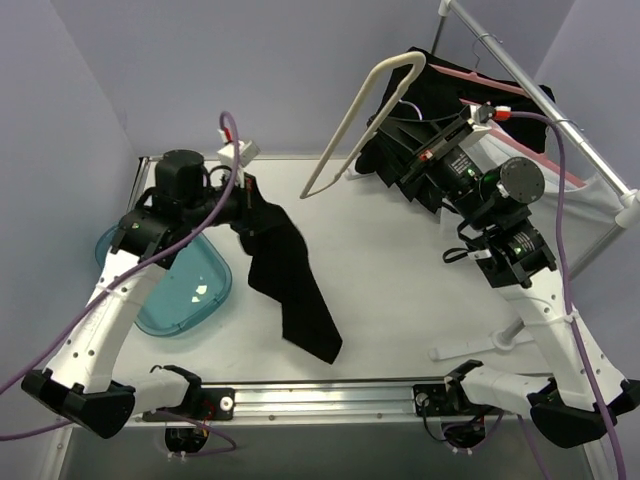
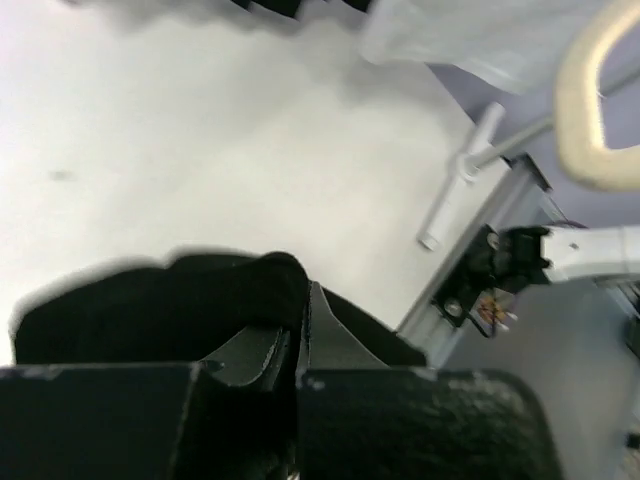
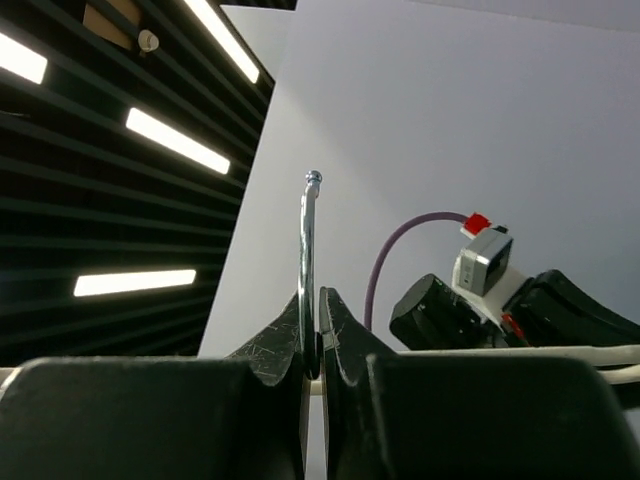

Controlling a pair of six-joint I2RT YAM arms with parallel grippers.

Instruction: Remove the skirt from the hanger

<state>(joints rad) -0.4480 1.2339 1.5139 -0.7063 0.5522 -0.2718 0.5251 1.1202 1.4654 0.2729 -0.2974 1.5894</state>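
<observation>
The black skirt (image 1: 295, 280) hangs free of the hanger from my left gripper (image 1: 248, 192), which is shut on its top edge; its lower end trails on the table. In the left wrist view the black cloth (image 2: 150, 310) is bunched around my shut gripper (image 2: 300, 330). The cream hanger (image 1: 365, 110) is bare and held up in the air at the back. My right gripper (image 1: 400, 120) is shut on its metal hook (image 3: 310, 250), which stands clamped in that gripper (image 3: 318, 330) in the right wrist view. The cream hanger also shows in the left wrist view (image 2: 580, 110).
A blue tray (image 1: 190, 290) lies at the left under the left arm. A clothes rack (image 1: 560, 130) at the back right carries dark garments and a pink hanger (image 1: 480, 80). The rack's white foot (image 1: 480, 345) lies on the table at the front right.
</observation>
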